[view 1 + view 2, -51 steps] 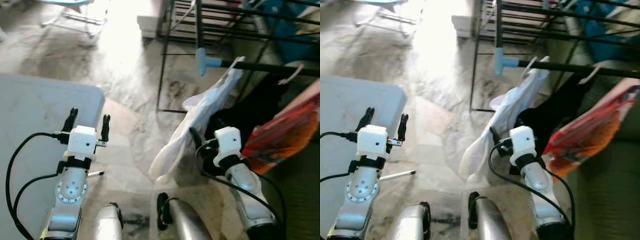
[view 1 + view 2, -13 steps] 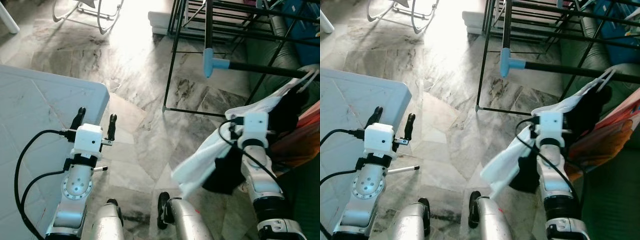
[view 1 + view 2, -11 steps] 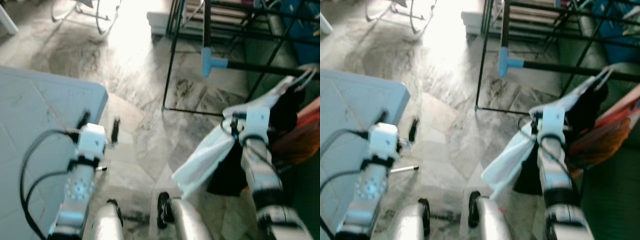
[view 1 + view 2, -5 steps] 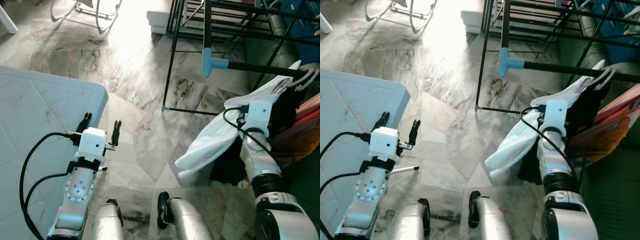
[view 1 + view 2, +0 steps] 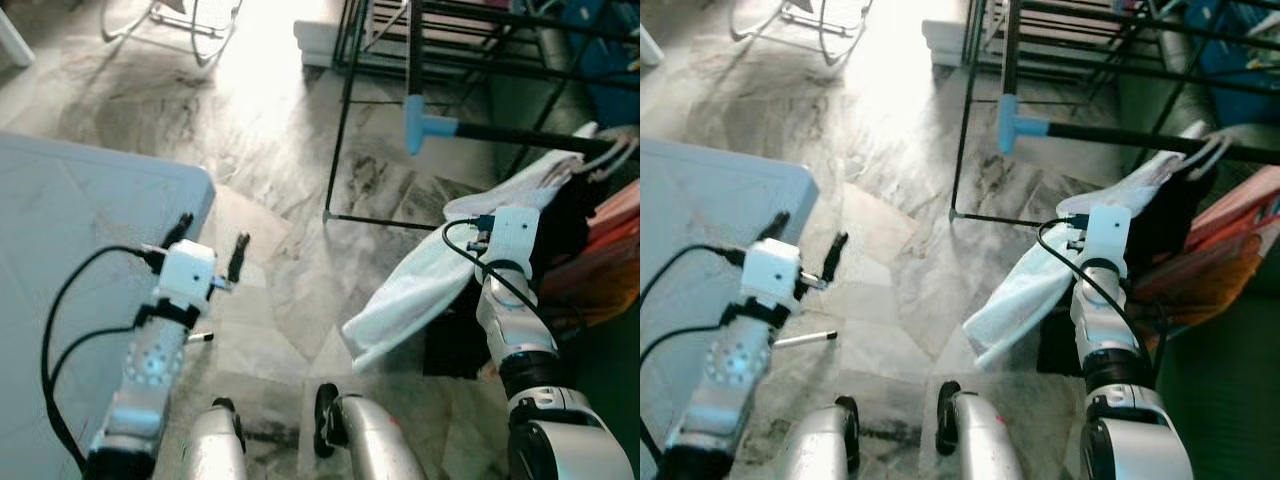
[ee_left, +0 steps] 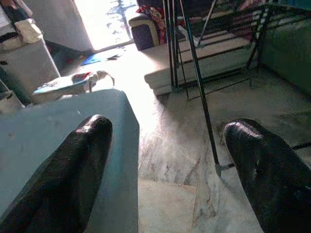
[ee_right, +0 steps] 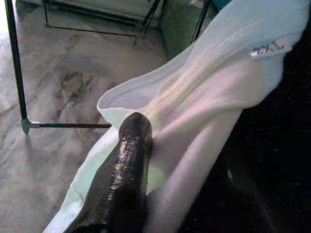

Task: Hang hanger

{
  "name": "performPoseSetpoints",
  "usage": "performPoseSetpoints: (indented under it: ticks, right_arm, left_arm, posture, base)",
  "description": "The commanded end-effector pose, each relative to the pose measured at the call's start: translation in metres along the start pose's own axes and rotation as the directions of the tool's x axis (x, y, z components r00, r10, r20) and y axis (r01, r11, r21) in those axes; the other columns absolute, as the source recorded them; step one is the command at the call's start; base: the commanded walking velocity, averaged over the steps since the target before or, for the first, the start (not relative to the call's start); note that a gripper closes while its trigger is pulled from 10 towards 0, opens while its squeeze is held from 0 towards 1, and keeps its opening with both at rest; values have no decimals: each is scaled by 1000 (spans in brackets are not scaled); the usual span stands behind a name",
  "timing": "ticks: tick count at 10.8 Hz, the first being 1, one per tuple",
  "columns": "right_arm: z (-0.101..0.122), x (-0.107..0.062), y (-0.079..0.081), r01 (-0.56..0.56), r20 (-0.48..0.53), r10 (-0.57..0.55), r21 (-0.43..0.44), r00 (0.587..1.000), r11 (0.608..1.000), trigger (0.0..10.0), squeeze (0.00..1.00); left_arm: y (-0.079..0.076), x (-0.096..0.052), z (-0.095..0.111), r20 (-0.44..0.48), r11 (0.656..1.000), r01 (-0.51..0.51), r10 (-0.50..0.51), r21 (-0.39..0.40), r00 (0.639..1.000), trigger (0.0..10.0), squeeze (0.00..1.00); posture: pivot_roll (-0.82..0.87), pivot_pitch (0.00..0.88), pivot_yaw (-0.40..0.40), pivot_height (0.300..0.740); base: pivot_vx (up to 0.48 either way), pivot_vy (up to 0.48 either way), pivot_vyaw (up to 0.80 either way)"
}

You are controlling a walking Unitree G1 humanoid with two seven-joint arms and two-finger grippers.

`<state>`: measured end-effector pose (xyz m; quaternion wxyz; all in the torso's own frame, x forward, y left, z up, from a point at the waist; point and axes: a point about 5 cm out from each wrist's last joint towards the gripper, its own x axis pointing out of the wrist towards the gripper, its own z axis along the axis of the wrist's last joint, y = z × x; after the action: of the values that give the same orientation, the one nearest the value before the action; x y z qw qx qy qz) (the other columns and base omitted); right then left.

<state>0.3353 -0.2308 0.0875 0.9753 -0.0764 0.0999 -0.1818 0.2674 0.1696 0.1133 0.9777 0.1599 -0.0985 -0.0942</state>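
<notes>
Right gripper (image 7: 141, 145): I see it raised at 3 o'clock, one black finger (image 7: 124, 179) pressed into the white shirt; I cannot tell whether it is pinching or spread.
Shirt (image 5: 425, 290): white, draped from the hanger down toward 6 o'clock, hem hanging free above the floor; a size tag (image 7: 266, 48) shows near its collar.
Hanger (image 5: 605, 155): white hooks at 2 o'clock, at the rail; I cannot tell if they sit on it.
Rail (image 5: 520, 132): black bar with a blue end cap (image 5: 415, 122), part of the rack (image 5: 345, 110) at 12 o'clock.
Black garment (image 5: 565, 225): just beside the shirt, toward 3 o'clock.
Left gripper (image 5: 212, 243): I have it at 9 o'clock, fingers (image 6: 73, 170) spread wide, holding nothing, at the table's edge.
Table (image 5: 70, 240): pale, at 9 o'clock.
Floor (image 5: 270, 150): grey marble.
</notes>
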Motion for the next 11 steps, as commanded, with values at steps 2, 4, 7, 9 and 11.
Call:
performPoseSetpoints:
  ticks: [2, 4, 7, 9, 11]
  right_arm:
    - [-10, -1, 0, 6, -36, -6, 5, 999, 1000, 0, 0]
    - [-13, -3, 6, -22, -34, 23, 19, 999, 1000, 0, 0]
    - [-3, -7, 23, -131, 50, 130, 31, 990, 991, 0, 0]
    - [-5, -13, 27, -186, 78, 184, 27, 980, 982, 0, 0]
    - [-12, -18, 29, -231, 82, 228, 29, 970, 973, 0, 0]
  left_arm:
    - [-13, 0, 2, 11, 995, 87, -86, -59, 996, 10000, 0]
    - [-21, -2, -5, -12, 987, 158, -158, -19, 987, 10000, 0]
    - [-14, 7, 14, 63, 995, 86, -88, 41, 994, 10000, 0]
    - [-1, 5, 16, 84, 998, -67, 66, 10, 994, 10000, 0]
    - [18, 0, 5, 1, 970, -228, 229, -88, 974, 10000, 0]
  posture:
    - [65, 198, -106, 740]
    - [71, 180, -110, 740]
    - [77, 169, -109, 740]
    - [67, 184, -105, 740]
    - [64, 184, -108, 740]
  base:
    - [0, 0, 0]
    - [0, 0, 0]
    - [0, 0, 0]
    - [0, 0, 0]
    - [0, 0, 0]
